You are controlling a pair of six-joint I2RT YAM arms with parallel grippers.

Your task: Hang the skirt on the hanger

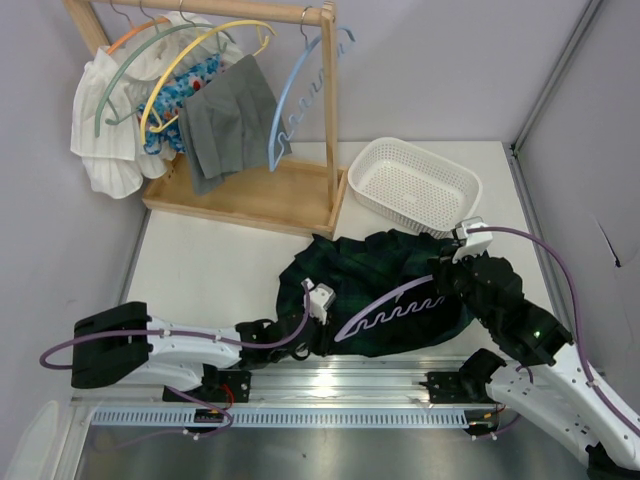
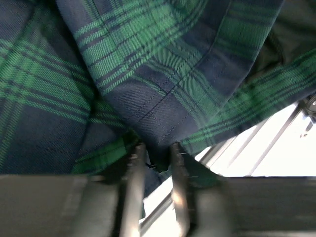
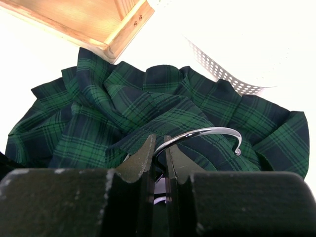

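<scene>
The dark green and navy plaid skirt (image 1: 385, 262) lies bunched on the table in front of the arms. Across its near part lies the lavender hanger (image 1: 392, 305) with the wavy bar. My right gripper (image 1: 447, 276) is shut on the hanger's metal hook (image 3: 207, 132), which curves out to the right from between the jaws (image 3: 159, 141). At the skirt's left edge, my left gripper (image 1: 318, 300) pinches a fold of the plaid cloth (image 2: 148, 74) between its fingertips (image 2: 154, 150). The skirt (image 3: 123, 108) fills the right wrist view behind the hook.
A wooden rack (image 1: 250, 190) at the back left carries a light blue hanger (image 1: 300, 95), a grey garment (image 1: 225, 120), a yellow hanger (image 1: 190, 60) and a white garment (image 1: 105, 130). A white perforated basket (image 1: 415, 185) stands behind the skirt. An aluminium rail (image 1: 330, 378) runs along the near edge.
</scene>
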